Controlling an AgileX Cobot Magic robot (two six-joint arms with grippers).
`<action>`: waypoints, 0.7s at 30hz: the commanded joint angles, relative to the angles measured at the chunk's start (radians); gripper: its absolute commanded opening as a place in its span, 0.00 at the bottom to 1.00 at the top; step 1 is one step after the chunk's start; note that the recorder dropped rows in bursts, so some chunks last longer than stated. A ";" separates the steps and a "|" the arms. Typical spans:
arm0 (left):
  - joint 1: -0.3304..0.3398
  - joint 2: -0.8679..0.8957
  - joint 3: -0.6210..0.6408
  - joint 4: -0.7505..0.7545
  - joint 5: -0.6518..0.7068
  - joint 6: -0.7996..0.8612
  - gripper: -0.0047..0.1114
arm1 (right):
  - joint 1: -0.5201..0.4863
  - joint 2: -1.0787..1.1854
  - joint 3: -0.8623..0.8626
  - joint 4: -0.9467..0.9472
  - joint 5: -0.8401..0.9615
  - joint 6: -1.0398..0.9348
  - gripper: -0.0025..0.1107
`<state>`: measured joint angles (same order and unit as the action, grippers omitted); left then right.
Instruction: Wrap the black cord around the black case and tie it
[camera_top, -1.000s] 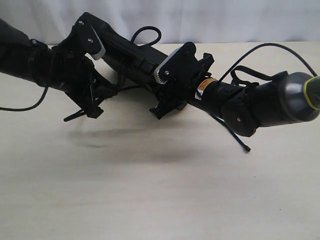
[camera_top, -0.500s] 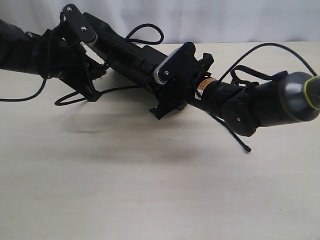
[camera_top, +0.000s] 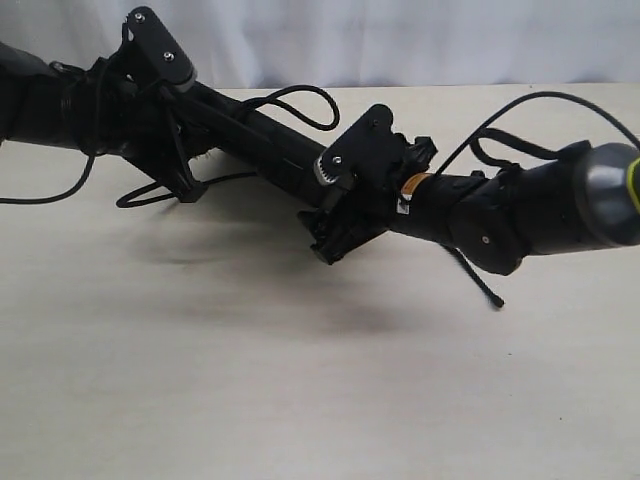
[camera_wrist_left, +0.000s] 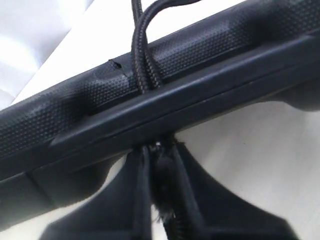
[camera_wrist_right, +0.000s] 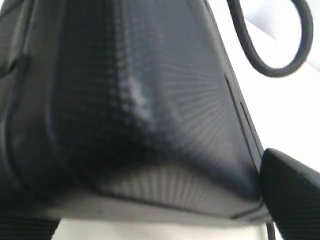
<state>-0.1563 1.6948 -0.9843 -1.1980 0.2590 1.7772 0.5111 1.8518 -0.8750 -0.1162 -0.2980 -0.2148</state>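
Above the bench (camera_top: 300, 400), the black case (camera_top: 265, 150) hangs tilted, the right fingers (camera_wrist_right: 292, 192) opening around it. Beside its edge, the left fingers (camera_wrist_left: 205, 205) pinch the black cord (camera_wrist_left: 145, 65) doubled across it. The wrap is best drawn snug and straight, without slack, before any knot.

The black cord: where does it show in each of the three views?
Exterior view: the black cord loops above the black case, near the top middle.
Left wrist view: two strands cross the case's rim side by side.
Right wrist view: a loop, probably the cord, beside the case.
Shared landmark: the case's textured shell.
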 joint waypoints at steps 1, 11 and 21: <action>-0.007 -0.001 -0.008 -0.026 -0.007 0.002 0.04 | -0.009 -0.057 0.015 0.027 0.182 0.073 0.85; -0.007 -0.001 -0.008 -0.049 -0.009 0.002 0.04 | -0.009 -0.233 0.015 0.100 0.409 0.215 0.85; -0.007 -0.001 -0.008 -0.049 -0.016 0.002 0.04 | 0.077 -0.419 0.001 0.324 0.528 0.065 0.85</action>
<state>-0.1622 1.6948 -0.9843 -1.2288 0.2551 1.7809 0.5464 1.4830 -0.8630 0.1488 0.2168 -0.0829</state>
